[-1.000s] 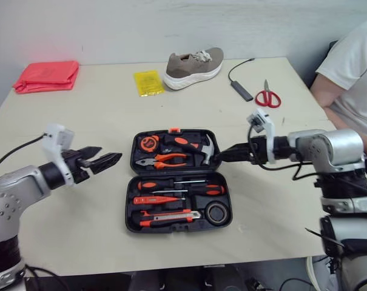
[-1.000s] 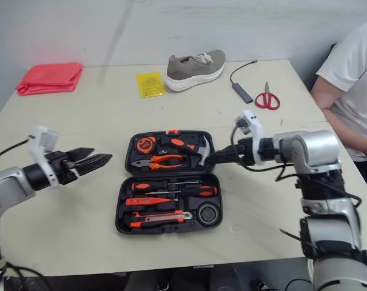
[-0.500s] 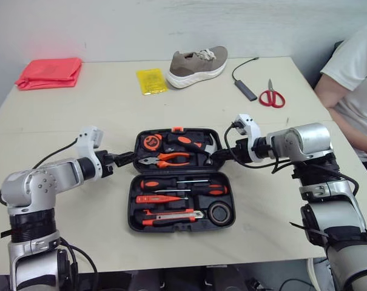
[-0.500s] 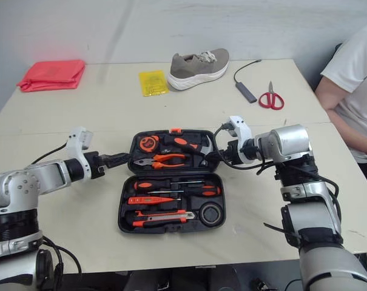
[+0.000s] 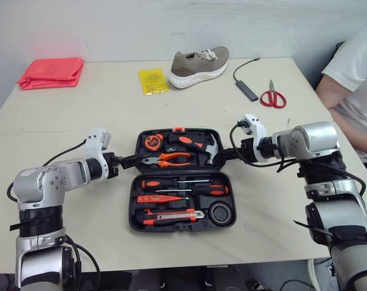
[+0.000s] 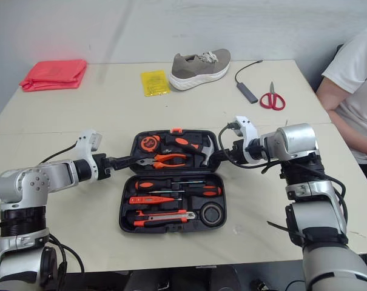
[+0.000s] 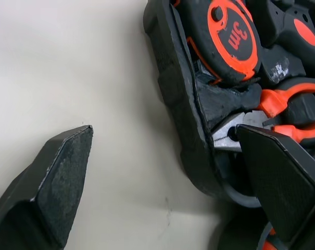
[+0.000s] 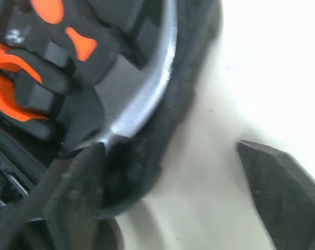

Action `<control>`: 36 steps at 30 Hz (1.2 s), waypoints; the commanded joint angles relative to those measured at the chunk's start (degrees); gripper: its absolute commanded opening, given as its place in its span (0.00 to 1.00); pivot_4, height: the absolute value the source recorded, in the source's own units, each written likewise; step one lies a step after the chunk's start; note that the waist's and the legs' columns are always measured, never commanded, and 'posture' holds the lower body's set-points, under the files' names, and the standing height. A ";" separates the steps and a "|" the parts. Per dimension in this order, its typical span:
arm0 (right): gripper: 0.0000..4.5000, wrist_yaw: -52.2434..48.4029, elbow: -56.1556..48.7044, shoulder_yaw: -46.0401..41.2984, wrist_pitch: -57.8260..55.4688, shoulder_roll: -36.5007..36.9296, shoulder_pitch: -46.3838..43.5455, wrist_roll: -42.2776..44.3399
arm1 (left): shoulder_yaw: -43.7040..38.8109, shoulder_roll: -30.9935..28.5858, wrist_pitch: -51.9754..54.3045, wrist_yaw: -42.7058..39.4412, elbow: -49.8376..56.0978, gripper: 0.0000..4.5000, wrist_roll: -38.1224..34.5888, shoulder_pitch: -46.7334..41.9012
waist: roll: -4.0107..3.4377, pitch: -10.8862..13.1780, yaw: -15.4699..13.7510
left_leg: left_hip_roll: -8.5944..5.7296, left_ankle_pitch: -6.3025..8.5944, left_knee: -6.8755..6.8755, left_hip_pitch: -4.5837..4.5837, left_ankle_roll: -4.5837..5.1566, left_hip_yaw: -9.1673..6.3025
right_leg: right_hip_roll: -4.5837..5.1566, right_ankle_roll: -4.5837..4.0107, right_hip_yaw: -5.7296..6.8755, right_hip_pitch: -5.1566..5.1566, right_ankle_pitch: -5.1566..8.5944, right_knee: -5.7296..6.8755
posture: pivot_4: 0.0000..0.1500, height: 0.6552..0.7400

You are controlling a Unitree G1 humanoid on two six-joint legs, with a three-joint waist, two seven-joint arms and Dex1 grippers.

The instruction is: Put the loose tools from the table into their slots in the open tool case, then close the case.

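The black tool case [image 5: 182,175] lies open at the table's middle. Its far half holds a tape measure [image 5: 150,142], orange-handled pliers [image 5: 168,159] and a hammer [image 5: 195,145]. Its near half holds screwdrivers [image 5: 171,183], a utility knife [image 5: 171,214] and a tape roll [image 5: 218,211]. My left gripper [image 5: 130,160] is open at the far half's left edge; in the left wrist view the left gripper [image 7: 165,133] straddles the case wall [image 7: 178,104]. My right gripper [image 5: 221,156] is open at that half's right edge, and the right gripper [image 8: 168,147] straddles the wall beside the hammer head [image 8: 147,99].
At the back of the table sit a shoe [image 5: 198,60], a yellow packet [image 5: 152,80] and a red cloth [image 5: 51,71]. Red scissors [image 5: 270,97] and a black cable [image 5: 244,88] lie back right. A person in a white shirt [image 5: 353,79] sits at the right edge.
My left gripper has swung in from the left side of the table to the case's left edge. The right gripper has stayed at the right edge. The camera shifted slightly.
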State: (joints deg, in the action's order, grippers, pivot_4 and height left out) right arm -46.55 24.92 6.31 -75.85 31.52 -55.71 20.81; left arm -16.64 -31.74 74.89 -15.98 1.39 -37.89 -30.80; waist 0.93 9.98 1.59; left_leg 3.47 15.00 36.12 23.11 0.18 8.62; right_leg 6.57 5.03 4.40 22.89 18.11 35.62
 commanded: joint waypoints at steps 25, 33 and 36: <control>0.00 1.10 -27.08 -12.50 36.07 -8.83 21.96 2.65 | -0.21 7.71 -35.59 -13.80 6.02 0.00 4.79 5.34 | 0.33 -0.52 0.11 | 0.09 -0.29 -0.19 0.26 0.04 0.36 | -0.11 0.00 -0.12 0.47 -0.11 -0.01 | 1.00 1.00; 0.00 -2.28 -16.06 -7.45 82.08 -5.90 29.57 -11.96 | 2.42 8.46 -72.52 -21.39 -2.09 0.00 18.34 13.01 | 0.41 -0.42 0.08 | 0.10 -0.11 -0.15 0.19 0.07 0.75 | -0.31 0.21 -0.36 0.53 -0.23 -0.13 | 1.00 1.00; 0.00 -0.06 -8.04 -5.45 99.26 -3.99 30.63 -18.52 | 3.71 7.25 -86.16 -19.88 -7.18 0.00 25.80 14.82 | 0.41 -0.41 0.09 | 0.10 -0.08 -0.14 0.16 0.14 0.82 | -0.26 0.23 -0.43 0.53 -0.23 -0.14 | 1.00 1.00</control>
State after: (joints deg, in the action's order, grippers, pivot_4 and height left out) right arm -46.23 16.18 0.29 14.56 25.80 -25.14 6.07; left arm -11.43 -23.40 -3.82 -37.03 -6.29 -14.42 -15.05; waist 1.34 9.57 1.68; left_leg 3.57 14.81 35.99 23.27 0.55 9.47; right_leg 6.33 5.25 3.95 23.42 17.88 35.48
